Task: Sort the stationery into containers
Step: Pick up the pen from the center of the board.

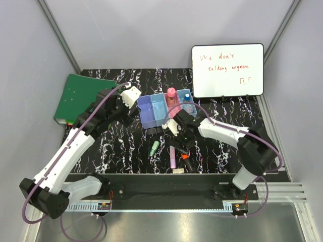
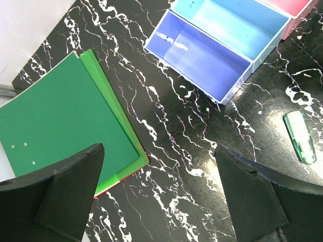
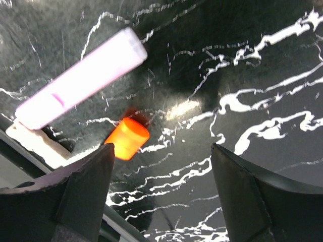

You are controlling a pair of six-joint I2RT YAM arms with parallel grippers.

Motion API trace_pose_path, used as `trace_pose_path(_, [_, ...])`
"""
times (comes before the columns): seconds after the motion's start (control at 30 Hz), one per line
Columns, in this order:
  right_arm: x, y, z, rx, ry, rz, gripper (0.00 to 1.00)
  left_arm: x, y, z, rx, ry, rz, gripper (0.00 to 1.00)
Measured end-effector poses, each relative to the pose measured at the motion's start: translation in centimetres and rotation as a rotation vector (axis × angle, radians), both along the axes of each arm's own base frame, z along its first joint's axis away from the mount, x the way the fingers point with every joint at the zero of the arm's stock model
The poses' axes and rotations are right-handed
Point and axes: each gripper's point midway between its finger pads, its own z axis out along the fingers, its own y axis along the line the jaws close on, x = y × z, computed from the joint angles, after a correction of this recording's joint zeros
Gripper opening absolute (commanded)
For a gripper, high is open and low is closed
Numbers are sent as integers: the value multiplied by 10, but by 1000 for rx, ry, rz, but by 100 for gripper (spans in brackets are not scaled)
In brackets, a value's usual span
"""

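The green highlighter (image 1: 154,147) was laid on the table (image 1: 116,151) at 7 o'clock of the bin row (image 1: 151,112). The pink highlighter (image 1: 172,157) was seen at 6 o'clock of that row, with the orange-capped marker (image 1: 185,157) just beside it at 3 o'clock and the beige eraser (image 1: 178,171) at its near end. The pink-capped tube (image 1: 171,94) and blue-capped bottle (image 1: 187,96) were stood in the pink and light blue bins. The right gripper (image 3: 161,171) was held spread wide above the marker's cap, with nothing gripped. The left gripper (image 2: 159,176) was likewise wide apart and empty, with the green binder (image 2: 55,131) at its 9 o'clock.
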Motion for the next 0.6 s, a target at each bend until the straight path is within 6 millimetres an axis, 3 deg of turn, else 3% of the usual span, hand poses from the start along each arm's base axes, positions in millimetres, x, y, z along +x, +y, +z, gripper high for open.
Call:
trace_pose_path(0.2, [2,8,-5,10,38,-14,73,2,-1,0,13,-1,-9,99])
trace_pose_path(0.3, [-1,8,-5,9,56,-19,78,3,-1,0,17,-1,-11,99])
trace_pose_path(0.6, [-13,-3,-1,-6,81,-23,79,10,-4,13,8,-23,-13,99])
